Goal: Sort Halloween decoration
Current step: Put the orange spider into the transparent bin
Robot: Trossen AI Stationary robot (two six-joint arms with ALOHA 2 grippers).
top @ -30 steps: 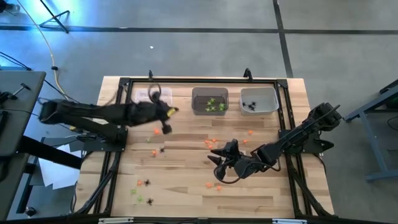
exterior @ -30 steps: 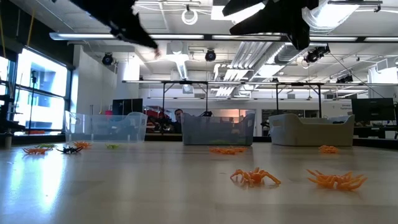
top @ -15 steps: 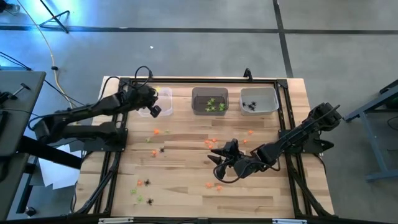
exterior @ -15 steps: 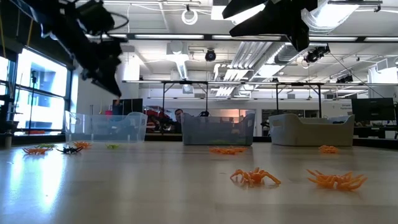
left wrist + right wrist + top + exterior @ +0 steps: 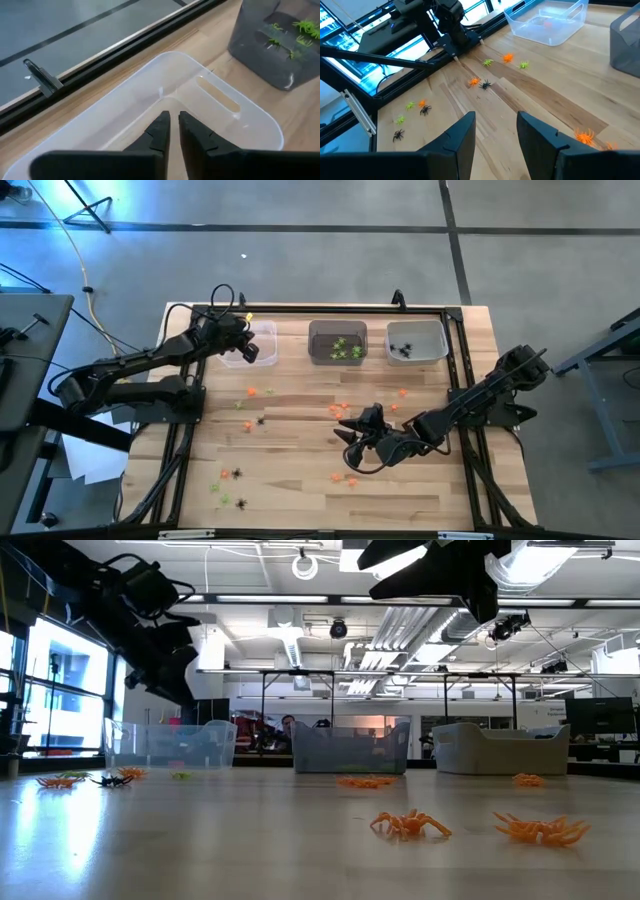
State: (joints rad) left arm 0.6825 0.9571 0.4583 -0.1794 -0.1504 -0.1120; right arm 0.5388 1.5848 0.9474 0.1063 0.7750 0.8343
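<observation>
Near the right gripper (image 5: pixel 349 448), orange spiders (image 5: pixel 540 830) lie flat, legs splayed.

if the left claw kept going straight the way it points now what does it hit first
Most likely the inside floor of the clear translucent plastic bin: the left claw hangs over it, pointing down into it. Nothing shows between them, though depth is hard to judge.

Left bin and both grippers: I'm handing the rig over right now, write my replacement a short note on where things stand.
Left gripper: over the clear left bin, fingers barely parted, nothing seen between them.
Right gripper: open, empty, hovering mid-table near orange trinkets.
Done: green trinkets in the middle bin, black spiders in the right bin.
Left: orange, green and black pieces scattered over the table, mostly front left and centre.
</observation>
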